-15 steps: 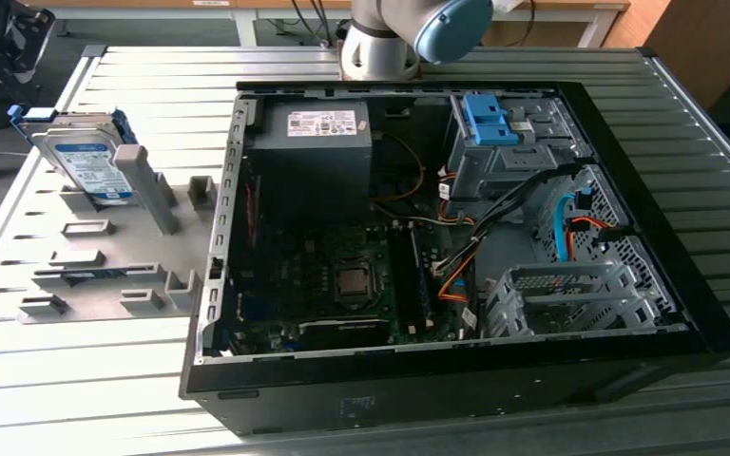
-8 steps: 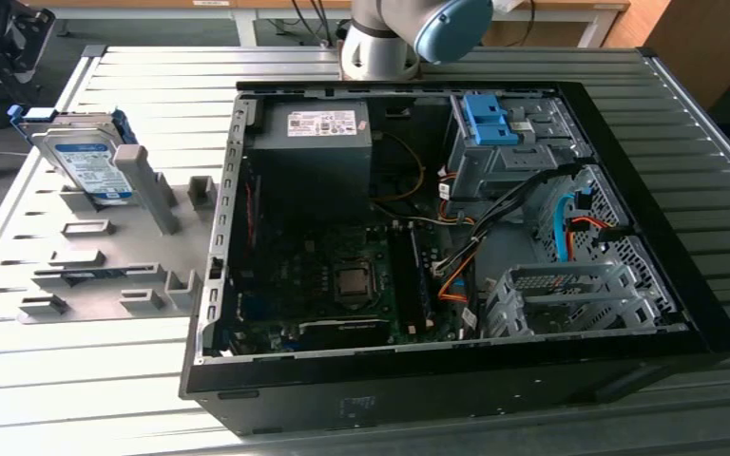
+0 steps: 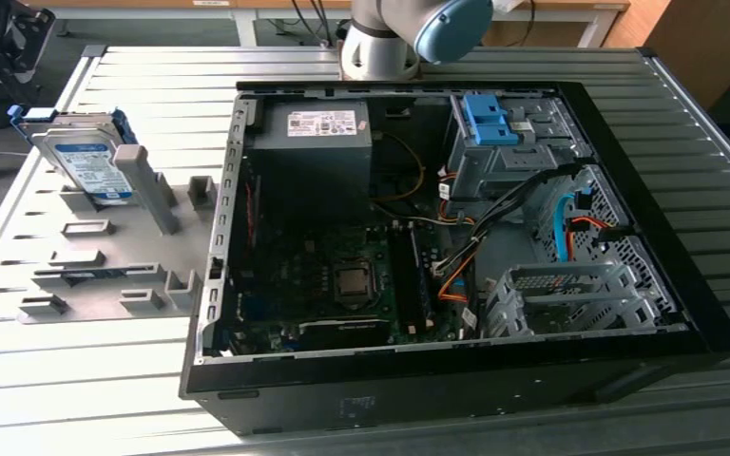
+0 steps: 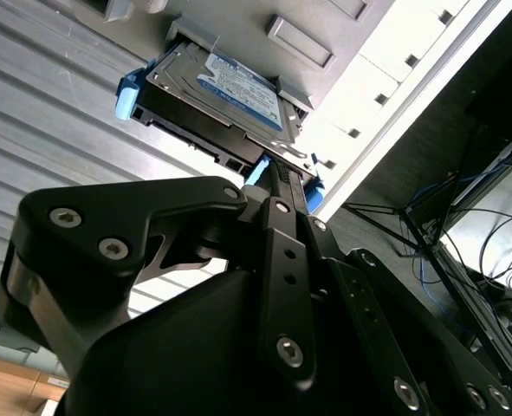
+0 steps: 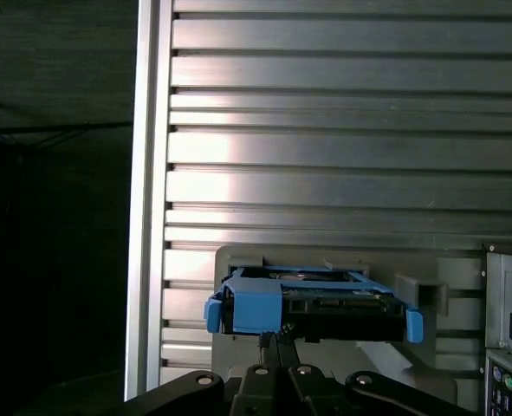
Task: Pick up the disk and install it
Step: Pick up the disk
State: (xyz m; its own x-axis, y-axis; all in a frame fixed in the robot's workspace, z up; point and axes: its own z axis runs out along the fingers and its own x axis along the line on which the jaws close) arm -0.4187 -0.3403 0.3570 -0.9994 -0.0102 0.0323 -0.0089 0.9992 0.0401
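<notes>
In the exterior view, the disk (image 3: 86, 161) stands tilted on edge in a gray rack (image 3: 105, 280) at the exterior view's left. The rack sits on the slatted metal table (image 3: 149, 81), just beside the open computer case (image 3: 707, 328). The arm (image 3: 397, 33) rises at the far side.

In the second wrist view, the gripper (image 4: 283, 178) points toward the disk (image 4: 238, 87), whose label shows.

In the first wrist view, the gripper (image 5: 273, 340) has its fingers drawn close together and holds nothing. The disk (image 5: 312, 303) lies in the rack beyond its tips.
</notes>
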